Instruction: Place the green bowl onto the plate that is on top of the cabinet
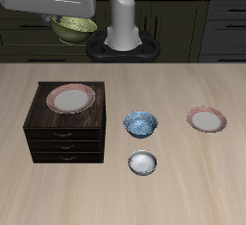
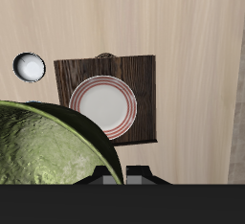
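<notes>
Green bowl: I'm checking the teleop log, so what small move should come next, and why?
Probably carry the green bowl forward and down toward the plate on the cabinet. In the exterior view the gripper holds the bowl high, farther back than the cabinet; in the wrist view the plate lies bare below, beside the bowl's rim rather than under it.

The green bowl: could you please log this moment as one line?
green bowl: held aloft | gripper: shut on bowl | plate: bare, on cabinet | step: lowering not yet done
</notes>
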Available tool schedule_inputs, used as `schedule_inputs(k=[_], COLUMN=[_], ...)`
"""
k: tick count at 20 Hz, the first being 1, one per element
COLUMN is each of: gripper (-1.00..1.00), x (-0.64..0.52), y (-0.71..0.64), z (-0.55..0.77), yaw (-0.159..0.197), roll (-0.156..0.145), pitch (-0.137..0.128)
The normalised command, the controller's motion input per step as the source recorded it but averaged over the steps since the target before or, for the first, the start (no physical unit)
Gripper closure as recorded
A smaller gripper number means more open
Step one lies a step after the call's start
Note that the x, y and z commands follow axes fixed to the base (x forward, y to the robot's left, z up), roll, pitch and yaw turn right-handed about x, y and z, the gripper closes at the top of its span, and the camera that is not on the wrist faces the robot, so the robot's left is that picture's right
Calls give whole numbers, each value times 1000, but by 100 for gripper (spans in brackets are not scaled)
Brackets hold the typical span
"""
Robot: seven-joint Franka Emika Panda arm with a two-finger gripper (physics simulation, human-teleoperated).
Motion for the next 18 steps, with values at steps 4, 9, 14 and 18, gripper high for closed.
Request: schedule_inputs(k=[4,9,14,18], gripper=[100,100,100,100], x=[145,141,170,160], y=[82,111,111,119], z=[-62,-74,-86,-243], yaw=[2,4,-6,8], roll=[60,47,28,14], pitch=[-12,8,1,20])
